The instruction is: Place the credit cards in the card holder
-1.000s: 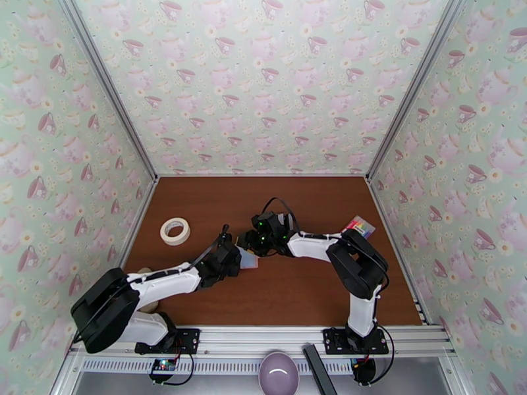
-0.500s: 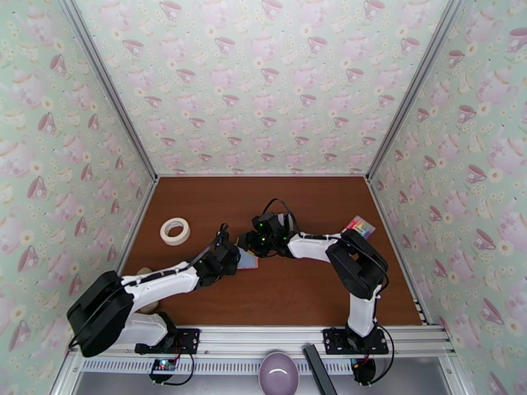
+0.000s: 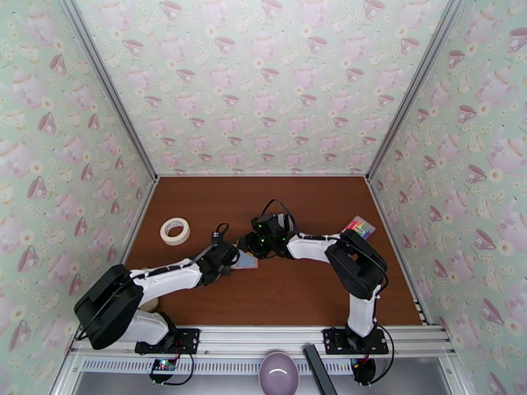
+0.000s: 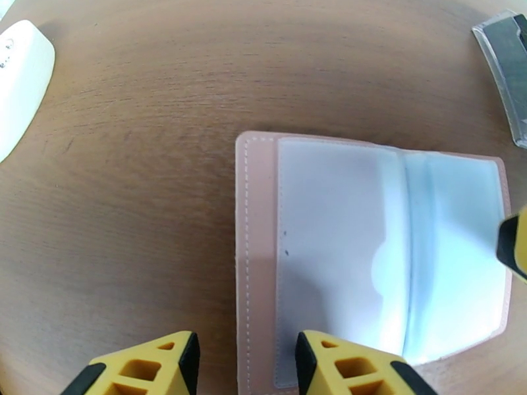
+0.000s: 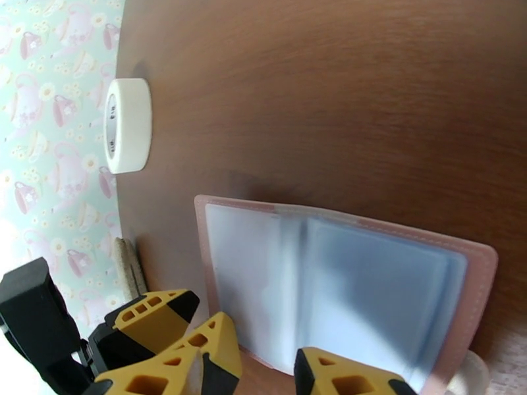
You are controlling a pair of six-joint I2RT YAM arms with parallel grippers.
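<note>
The card holder (image 4: 369,258) lies open and flat on the brown table, a pink cover with pale bluish clear pockets facing up. It also shows in the top view (image 3: 248,261) and the right wrist view (image 5: 342,284). My left gripper (image 4: 245,367) stands open over its one side: one finger on the bare wood, the other above the clear pocket. From the opposite side my right gripper (image 5: 269,370) is open at the holder's near edge, and one of its fingertips (image 4: 515,246) reaches the far pocket. The credit cards are out of view.
A white tape roll (image 3: 174,231) lies at the left of the table (image 3: 296,291). A multicoloured striped pad (image 3: 359,226) sits by the right wall. The corner of a clear rack (image 4: 507,60) lies just beyond the holder. A purple bowl (image 3: 278,373) stands in front of the arm bases.
My left gripper has shifted slightly toward the front and to the left beside the holder. The right gripper's jaws have narrowed a little. The holder has stayed in place.
</note>
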